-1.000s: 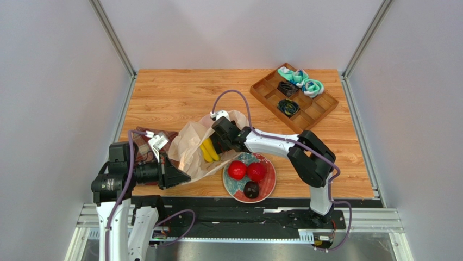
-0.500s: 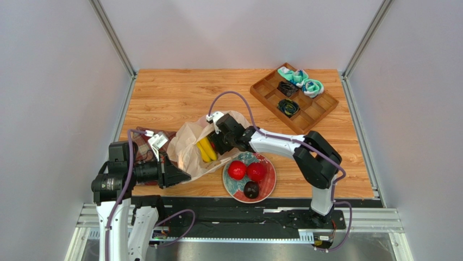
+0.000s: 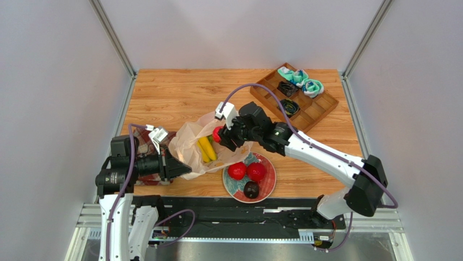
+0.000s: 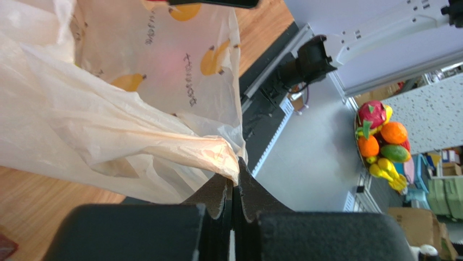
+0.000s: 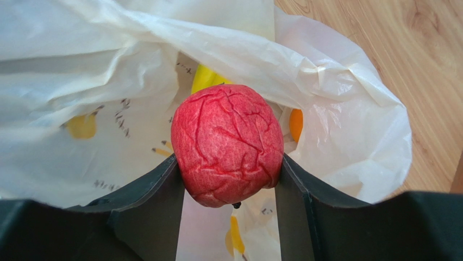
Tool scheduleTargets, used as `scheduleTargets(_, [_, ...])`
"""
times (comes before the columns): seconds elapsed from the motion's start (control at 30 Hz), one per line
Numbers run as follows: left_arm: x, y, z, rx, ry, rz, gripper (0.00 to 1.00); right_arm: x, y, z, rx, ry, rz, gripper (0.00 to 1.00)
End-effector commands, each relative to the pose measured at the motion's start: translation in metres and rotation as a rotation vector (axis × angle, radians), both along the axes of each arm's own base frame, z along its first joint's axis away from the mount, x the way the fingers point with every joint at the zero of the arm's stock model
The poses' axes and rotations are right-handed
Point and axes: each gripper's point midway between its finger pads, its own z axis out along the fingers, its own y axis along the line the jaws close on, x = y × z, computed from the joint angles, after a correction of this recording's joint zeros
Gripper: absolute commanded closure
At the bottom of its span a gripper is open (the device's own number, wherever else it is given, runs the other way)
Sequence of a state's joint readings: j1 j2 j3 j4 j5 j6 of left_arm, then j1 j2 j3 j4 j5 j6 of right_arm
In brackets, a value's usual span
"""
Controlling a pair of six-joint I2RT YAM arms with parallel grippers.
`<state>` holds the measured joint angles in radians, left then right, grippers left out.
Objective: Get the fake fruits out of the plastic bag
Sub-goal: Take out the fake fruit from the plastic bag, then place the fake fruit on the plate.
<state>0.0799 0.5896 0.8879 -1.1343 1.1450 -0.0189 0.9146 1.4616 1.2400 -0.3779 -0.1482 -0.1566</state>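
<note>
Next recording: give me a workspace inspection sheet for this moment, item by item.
Surface: wooden table, no spills seen.
Job's things: plastic bag open, bananas inside; wrinkled red fruit held over its mouth; two red fruits and a dark fruit on the plate.
Clutter: wooden tray with rolled cloths and coiled cords, far right; plaid cloth under the left arm.
Grippers: left gripper shut on the bag's edge; right gripper shut on the wrinkled red fruit.
Cables: purple cables loop along both arms; no snag seen.
Surroundings: pale walls, metal frame; fruit bowl beyond the table.
</note>
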Motion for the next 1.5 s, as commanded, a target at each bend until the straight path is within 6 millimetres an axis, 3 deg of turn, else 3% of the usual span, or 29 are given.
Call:
scheduleTargets(0.0, [0.021,0.006,-0.002,0.034,-0.042,0.062,1.0,-0.03,-0.026,0.04,0.03,-0.098,0.137,1.0])
scheduleTargets(0.1, [0.033,0.01,-0.011,0.049,-0.021,0.116,1.0,-0.055,-0.052,0.064,0.034,-0.171,0.219,1.0])
scheduleTargets(0.17, [0.034,0.01,-0.011,0.042,-0.03,0.123,1.0,-0.071,-0.076,0.048,-0.053,-0.158,0.268,1.0])
scheduleTargets(0.2, [0.035,0.012,-0.011,0.047,-0.028,0.135,1.0,-0.082,-0.093,0.05,-0.066,-0.175,0.281,1.0])
scheduleTargets(0.33, [0.038,0.014,-0.003,0.066,-0.061,0.141,0.93,-0.115,-0.163,-0.012,-0.268,-0.084,0.311,1.0])
scheduleTargets(0.4, [0.042,0.017,0.001,0.087,-0.082,0.15,0.89,-0.125,-0.183,-0.044,-0.344,-0.027,0.303,1.0])
scheduleTargets(0.43, [0.043,0.018,0.007,0.098,-0.093,0.156,0.84,-0.129,-0.192,-0.051,-0.36,-0.015,0.29,1.0])
scheduleTargets(0.5, [0.043,0.02,0.013,0.114,-0.108,0.161,0.6,-0.129,-0.2,-0.069,-0.392,-0.024,0.293,1.0])
scheduleTargets(0.53, [0.045,0.025,0.017,0.147,-0.114,0.196,0.02,-0.125,-0.199,-0.07,-0.391,-0.038,0.284,1.0])
scheduleTargets(0.7, [0.058,0.059,0.042,0.328,-0.116,0.387,0.01,-0.13,-0.2,-0.096,-0.46,0.033,0.343,1.0])
scheduleTargets(0.77, [0.063,0.072,0.066,0.393,-0.109,0.439,0.01,-0.133,-0.203,-0.111,-0.506,0.063,0.388,1.0])
scheduleTargets(0.9, [0.075,0.07,0.115,0.348,-0.116,0.477,0.01,-0.136,-0.2,-0.127,-0.52,0.102,0.438,0.99])
scheduleTargets(1.1, [0.111,0.078,0.208,0.172,-0.279,0.691,0.01,-0.122,-0.175,-0.125,-0.446,0.138,0.363,0.97])
scheduleTargets(1.13, [0.122,0.086,0.231,0.146,-0.357,0.755,0.01,-0.12,-0.171,-0.126,-0.443,0.15,0.36,0.97])
scheduleTargets(1.2, [0.13,0.092,0.258,0.069,-0.407,0.834,0.01,-0.12,-0.165,-0.122,-0.422,0.175,0.355,0.97])
scheduleTargets(1.23, [0.137,0.1,0.285,0.025,-0.493,0.892,0.01,-0.121,-0.163,-0.124,-0.427,0.199,0.354,0.96])
scheduleTargets(1.3, [0.139,0.106,0.315,-0.087,-0.526,0.966,0.01,-0.123,-0.161,-0.124,-0.423,0.241,0.34,0.94])
scheduleTargets(1.33, [0.138,0.111,0.343,-0.152,-0.605,1.009,0.01,-0.124,-0.159,-0.125,-0.419,0.252,0.34,0.92])
scheduleTargets(1.4, [0.136,0.117,0.37,-0.267,-0.633,1.058,0.01,-0.128,-0.157,-0.131,-0.413,0.279,0.355,0.88])
scheduleTargets(1.47, [0.138,0.126,0.399,-0.389,-0.642,1.085,0.01,-0.121,-0.158,-0.135,-0.422,0.259,0.327,0.74])
